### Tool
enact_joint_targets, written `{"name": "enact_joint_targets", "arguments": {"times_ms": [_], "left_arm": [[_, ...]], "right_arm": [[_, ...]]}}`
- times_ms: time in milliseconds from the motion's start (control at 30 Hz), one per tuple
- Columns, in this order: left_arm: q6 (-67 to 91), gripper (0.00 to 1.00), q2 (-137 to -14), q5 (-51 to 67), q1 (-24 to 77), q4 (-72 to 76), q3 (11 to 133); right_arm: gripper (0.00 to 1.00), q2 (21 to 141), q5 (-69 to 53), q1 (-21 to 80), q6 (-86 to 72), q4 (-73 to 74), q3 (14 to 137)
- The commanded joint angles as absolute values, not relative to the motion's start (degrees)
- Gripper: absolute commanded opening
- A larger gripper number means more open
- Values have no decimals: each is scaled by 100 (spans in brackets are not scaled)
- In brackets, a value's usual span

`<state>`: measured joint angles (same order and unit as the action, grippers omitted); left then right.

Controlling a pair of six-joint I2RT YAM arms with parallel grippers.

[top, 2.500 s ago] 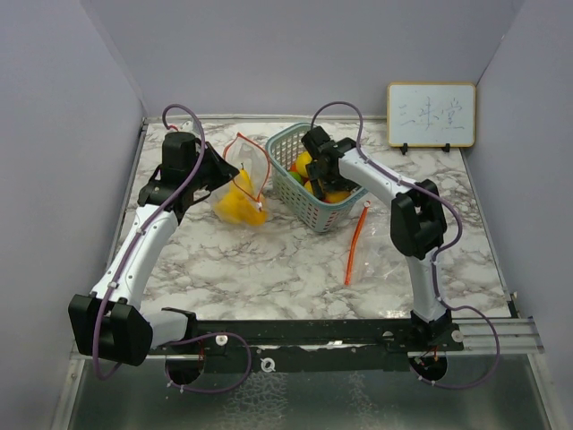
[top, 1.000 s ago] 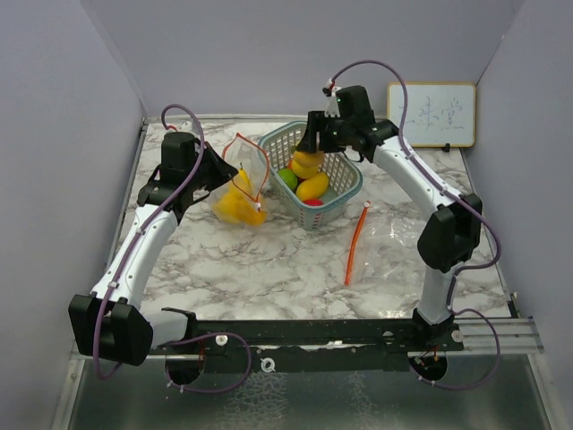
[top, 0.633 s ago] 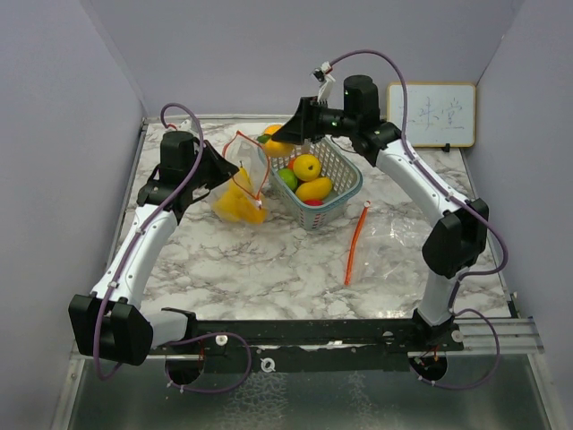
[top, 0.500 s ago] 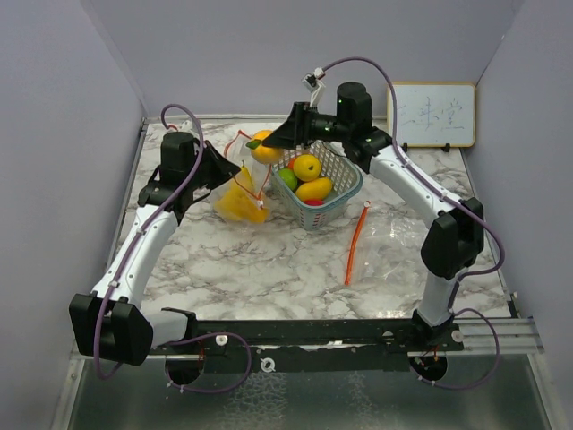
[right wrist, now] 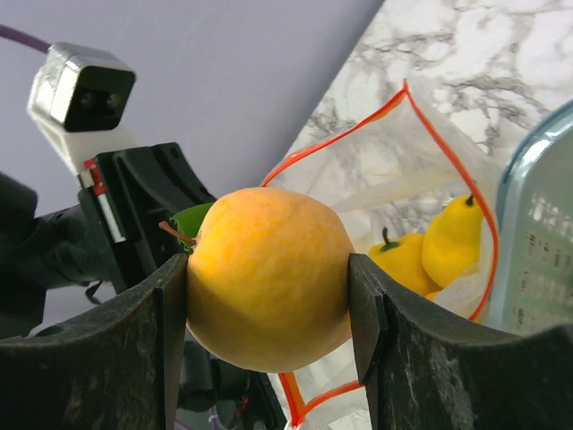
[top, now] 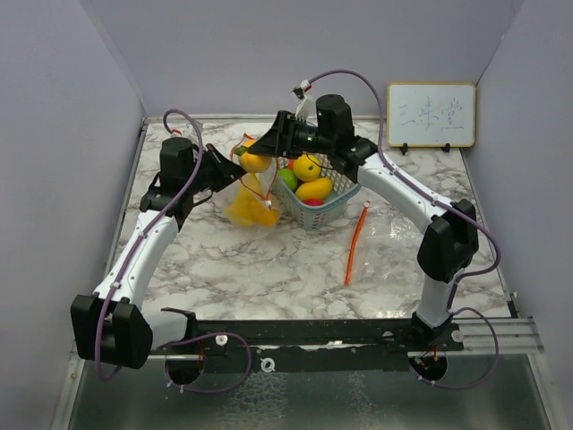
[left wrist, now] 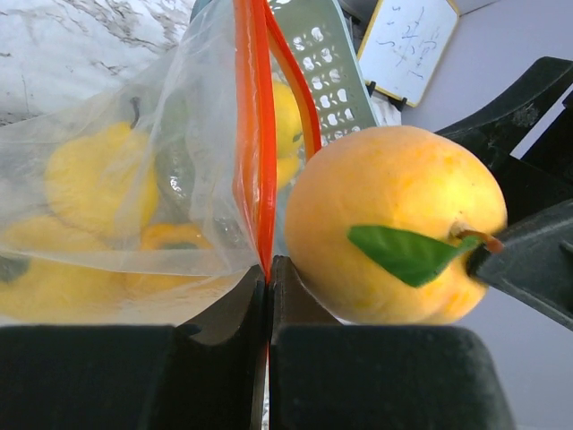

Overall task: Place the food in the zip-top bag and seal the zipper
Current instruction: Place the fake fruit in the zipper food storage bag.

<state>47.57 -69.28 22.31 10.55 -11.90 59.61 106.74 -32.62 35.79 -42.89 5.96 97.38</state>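
arm links (top: 148, 237): white | joints (top: 445, 244): black | cables (top: 344, 72): purple | right tool fingers (right wrist: 89, 358): black

One fruit (right wrist: 269, 278) is orange-yellow with a green leaf (left wrist: 407, 253). The bag (left wrist: 134, 125) is clear with an orange-red rim, and the pears (left wrist: 89, 175) inside are yellow. The basket (top: 345, 188) is a pale blue lattice. The table (top: 269, 260) is white marble, grey-veined.

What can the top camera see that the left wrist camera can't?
Only the top view shows the loose orange strip and the green toy fruit in the pale blue lattice basket. Both views show the left gripper pinching the orange rim of the clear zip-top bag. Both show the round yellow-orange toy fruit in the right gripper.
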Motion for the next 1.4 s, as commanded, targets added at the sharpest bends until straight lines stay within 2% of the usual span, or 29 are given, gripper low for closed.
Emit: {"name": "enact_joint_targets", "arguments": {"times_ms": [0,267,333,400,467,600,633,867,1067,1167,1367], "left_arm": [[4947,0,-6690,2892,1028,-389,5956],[4951,0,-6642,3065,1028,-152,5995],[4976,0,-6653,3092,1028,-105,5986],[5001,0,-6661,3119,1028,-64,6001],[4988,0,-6678,3121,1028,-84,6028],[4907,0,-6688,3114,1028,-118,5932],[4845,0,-6688,3093,1024,-152,5880],[4498,0,-6684,3000,1020,-238,5431],[4200,0,-6874,3022,1019,-320,5278],[4120,0,-7032,3204,1011,-358,5460],[4130,0,-7277,3701,1011,-421,5900]], "right_arm": [[2,10898,-1875,3741,-3714,1965,10124],[4,11405,-815,4073,-2826,3619,11031],[8,11465,-664,4148,-2773,3765,11105],[17,11560,-628,4161,-2778,3896,11230],[34,11596,-679,4165,-2692,3890,11339],[93,11357,-799,4166,-2561,3585,11288],[100,11255,-800,4166,-2535,3499,11240],[100,10690,-467,4166,-2087,3491,11164],[99,10014,-192,4153,-1020,3358,10677],[99,9756,-1014,4149,-197,3165,10410],[92,9229,-3011,4148,559,2960,9715]]}}
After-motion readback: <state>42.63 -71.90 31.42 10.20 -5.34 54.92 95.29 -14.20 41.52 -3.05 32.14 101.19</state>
